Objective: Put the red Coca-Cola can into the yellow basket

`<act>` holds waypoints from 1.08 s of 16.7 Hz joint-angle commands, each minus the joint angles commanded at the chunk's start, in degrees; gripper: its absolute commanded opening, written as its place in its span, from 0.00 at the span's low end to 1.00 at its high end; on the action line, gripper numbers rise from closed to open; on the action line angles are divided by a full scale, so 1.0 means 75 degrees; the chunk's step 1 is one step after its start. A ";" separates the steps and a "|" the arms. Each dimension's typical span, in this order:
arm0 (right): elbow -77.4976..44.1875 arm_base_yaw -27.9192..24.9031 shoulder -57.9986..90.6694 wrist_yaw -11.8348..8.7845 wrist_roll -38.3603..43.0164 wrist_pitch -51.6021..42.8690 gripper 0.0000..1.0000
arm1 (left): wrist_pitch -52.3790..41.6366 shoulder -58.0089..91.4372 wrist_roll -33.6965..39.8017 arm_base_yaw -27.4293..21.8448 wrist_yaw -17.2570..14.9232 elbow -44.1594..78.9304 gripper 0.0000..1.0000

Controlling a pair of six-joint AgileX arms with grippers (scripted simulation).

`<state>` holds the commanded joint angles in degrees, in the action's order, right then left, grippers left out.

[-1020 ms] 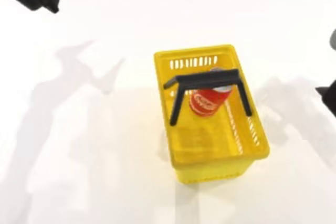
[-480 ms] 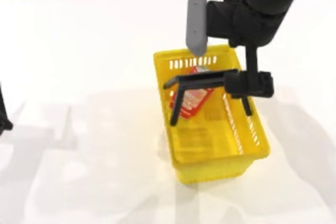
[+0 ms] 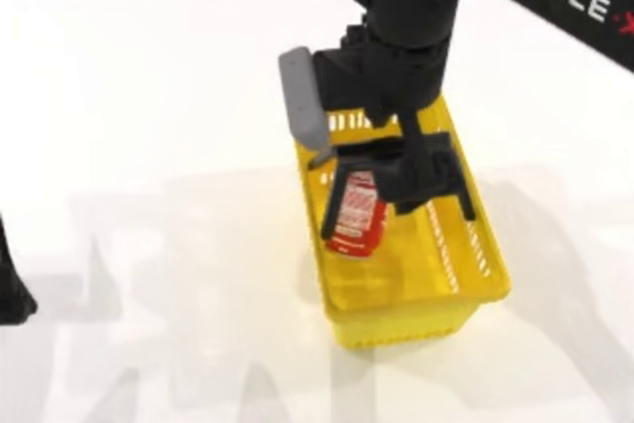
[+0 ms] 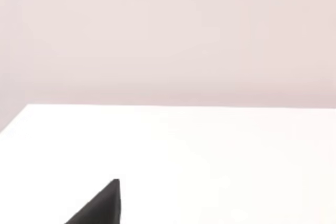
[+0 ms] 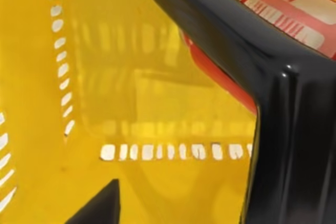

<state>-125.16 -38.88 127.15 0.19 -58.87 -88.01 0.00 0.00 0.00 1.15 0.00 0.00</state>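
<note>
Top view, basket: yellow basket [image 3: 474, 279] right of table [image 3: 149, 126] centre, black handle [image 3: 342, 190] raised.
Top view, can: red Coca-Cola can [image 3: 357, 215] tilted inside basket, near its left wall.
Top view, right tool [image 3: 421, 177]: over basket beside can; grip state cannot be told.
Left wrist view: bare table; left gripper tip at bottom edge.
Right wrist view: basket wall [image 5: 58, 129], can [image 5: 283, 9] behind black handle [image 5: 262, 77].

white table [image 4: 210, 156], pale wall [image 4: 168, 35], dark end effector tip [image 4: 102, 205]

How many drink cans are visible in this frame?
1. The red Coca-Cola can lies inside the yellow basket, under its black handle, beside the right gripper. The arm hides part of the basket.
</note>
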 joint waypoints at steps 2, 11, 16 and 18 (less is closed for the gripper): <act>0.0000 0.0000 0.0000 0.0000 0.0000 0.0000 1.00 | 0.0000 0.0000 0.0000 0.0000 0.0000 0.0000 1.00; 0.0823 -0.0005 -0.0131 -0.0001 0.0004 0.0691 1.00 | 0.0000 0.0000 0.0000 0.0000 0.0000 0.0000 1.00; 0.0826 -0.0006 -0.0131 -0.0001 0.0004 0.0694 0.85 | 0.0000 0.0000 0.0000 0.0000 0.0000 0.0000 1.00; 0.0826 -0.0006 -0.0131 -0.0001 0.0004 0.0694 0.70 | 0.0000 0.0000 0.0000 0.0000 0.0000 0.0000 1.00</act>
<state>-118.97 -38.92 126.16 0.18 -58.84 -82.80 0.00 0.00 0.00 1.15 0.00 0.00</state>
